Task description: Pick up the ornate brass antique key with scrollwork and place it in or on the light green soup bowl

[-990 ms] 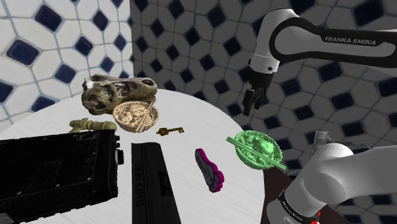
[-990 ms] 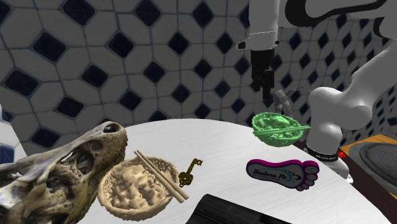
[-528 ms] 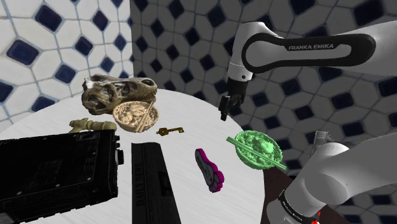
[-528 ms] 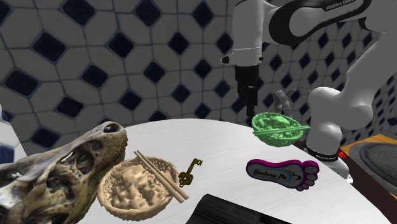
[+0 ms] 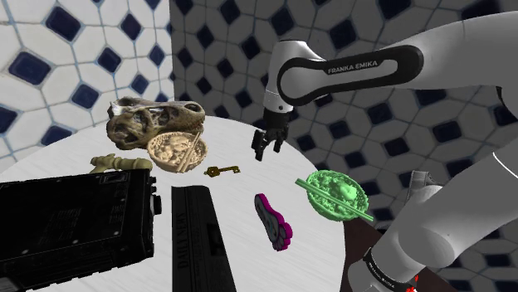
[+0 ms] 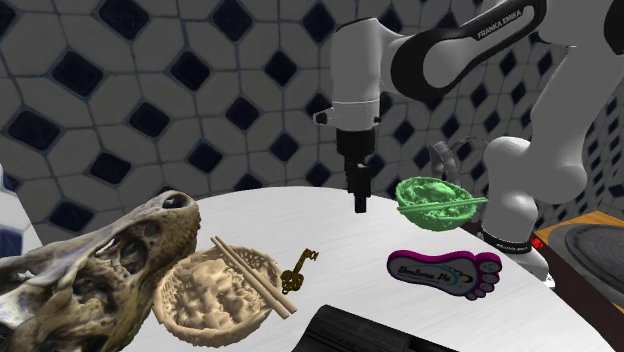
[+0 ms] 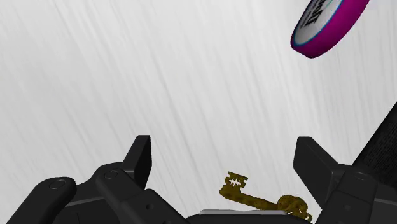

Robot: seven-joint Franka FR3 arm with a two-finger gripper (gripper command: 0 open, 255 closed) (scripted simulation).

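A small brass key (image 5: 222, 172) (image 6: 298, 267) lies flat on the round white table (image 5: 241, 141), just beside a tan noodle bowl. My black gripper (image 5: 265, 153) (image 6: 359, 203) hangs above the table, up and to the right of the key in the shoulder view, between it and the green bowl. Its fingers (image 7: 140, 153) stand open with nothing between them, and the key (image 7: 254, 196) lies on the table below, near the hand's base. The light green bowl (image 5: 334, 193) (image 6: 433, 203), with green chopsticks across it, sits near the table's edge close to the stand.
A dinosaur skull (image 5: 152, 119) and a tan bowl with chopsticks (image 5: 176, 151) stand beyond the key. A magenta-soled sandal (image 5: 273, 221) (image 7: 327, 25) lies between key and green bowl. Black boxes (image 5: 75, 220) and a black slab (image 5: 197, 235) take up the front of the table.
The arm has swung from above the green bowl leftward and down over the table toward the key. The fingers stay open. Nothing on the table has moved.
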